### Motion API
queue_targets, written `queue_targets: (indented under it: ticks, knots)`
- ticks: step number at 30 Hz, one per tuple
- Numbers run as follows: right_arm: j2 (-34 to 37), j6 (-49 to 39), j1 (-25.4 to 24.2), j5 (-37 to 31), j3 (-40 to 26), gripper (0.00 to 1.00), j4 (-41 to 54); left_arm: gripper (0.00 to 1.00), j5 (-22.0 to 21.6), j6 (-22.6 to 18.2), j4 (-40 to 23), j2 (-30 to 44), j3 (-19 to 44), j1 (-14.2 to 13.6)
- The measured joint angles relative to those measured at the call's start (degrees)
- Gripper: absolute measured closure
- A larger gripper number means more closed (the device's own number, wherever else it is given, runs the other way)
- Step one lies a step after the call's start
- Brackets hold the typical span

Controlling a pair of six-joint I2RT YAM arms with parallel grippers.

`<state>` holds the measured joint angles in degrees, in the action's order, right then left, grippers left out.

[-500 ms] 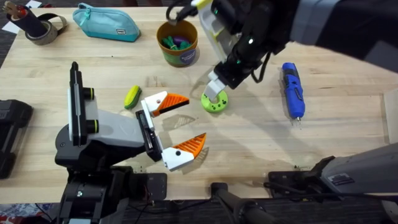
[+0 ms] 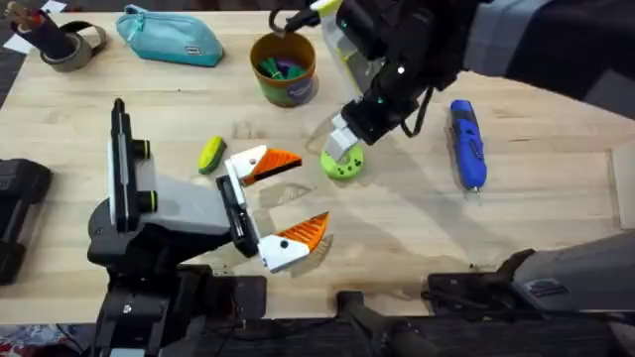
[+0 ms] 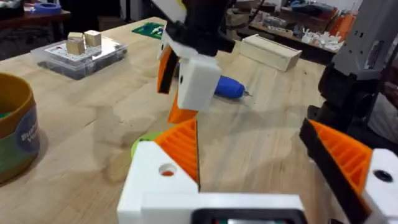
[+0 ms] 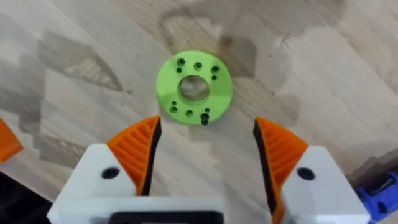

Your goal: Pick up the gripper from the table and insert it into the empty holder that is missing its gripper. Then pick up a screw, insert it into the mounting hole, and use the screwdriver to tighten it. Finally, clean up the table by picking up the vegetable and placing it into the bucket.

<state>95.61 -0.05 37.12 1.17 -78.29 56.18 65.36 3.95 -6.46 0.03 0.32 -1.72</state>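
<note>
My right gripper (image 2: 342,137) hangs open just above a lime-green round disc with holes (image 2: 343,165). In the right wrist view the disc (image 4: 166,81) lies just beyond the orange-padded fingers (image 4: 134,152). A small dark piece sits in one rim hole; I cannot tell if it is a screw. My left gripper (image 2: 283,201) is open and empty, left of the disc. The blue screwdriver (image 2: 466,144) lies to the right. The yellow-green vegetable (image 2: 211,155) lies beside the left gripper's far finger. The orange-tan bucket (image 2: 283,67) stands behind, with coloured things in it. The loose gripper is the lime-green disc; its holder is out of view.
A teal zip pouch (image 2: 169,37) and a tape roll (image 2: 64,45) lie at the back left. A black case (image 2: 15,208) sits at the left edge. Farther right, the left wrist view shows a clear box of blocks (image 3: 81,53) and a wooden box (image 3: 270,51).
</note>
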Motion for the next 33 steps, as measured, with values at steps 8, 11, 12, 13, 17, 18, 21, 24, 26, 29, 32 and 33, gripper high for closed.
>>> queue_targets:
  ticks: [8,11,12,13,17,18,21,24,26,29,32,33]
  knots:
    - [-8.0,4.2,0.1,0.2,9.4,0.132,-4.1,0.006,0.0,0.0,0.0,0.0,0.0,0.0]
    - [-10.7,4.8,0.2,0.2,13.8,0.132,-6.5,0.006,0.0,0.0,0.0,0.0,0.0,0.0]
    - [-11.2,4.8,0.2,0.2,15.0,0.132,-7.4,0.006,0.0,0.0,0.0,0.0,0.0,0.0]
    - [-11.4,4.9,0.2,0.2,16.0,0.132,-8.2,0.006,0.0,0.0,0.0,0.0,0.0,0.0]
    - [-10.9,5.2,0.2,0.2,19.3,0.132,-12.3,0.006,0.0,0.0,0.0,0.0,0.0,0.0]
    - [-10.6,5.2,0.2,0.2,19.7,0.132,-12.7,0.006,0.0,0.0,0.0,0.0,0.0,0.0]
    - [-9.5,5.3,0.2,0.2,19.9,0.132,-13.9,0.006,0.0,0.0,0.0,0.0,0.0,0.0]
    - [-8.3,5.5,0.2,0.2,19.9,0.132,-14.8,0.006,0.0,0.0,0.0,0.0,0.0,0.0]
    - [-7.4,5.6,0.2,0.2,19.9,0.132,-15.2,0.006,0.0,0.0,0.0,0.0,0.0,0.0]
    - [-5.9,5.7,0.2,0.2,19.9,0.132,-15.9,0.006,0.0,0.0,0.0,0.0,0.0,0.0]
    - [-4.8,5.8,0.2,0.2,19.9,0.208,-16.6,0.006,0.0,0.0,0.0,0.0,0.0,0.0]
    - [-4.6,6.0,0.2,0.2,19.9,0.259,-16.8,0.006,0.0,0.0,0.0,0.0,0.0,0.0]
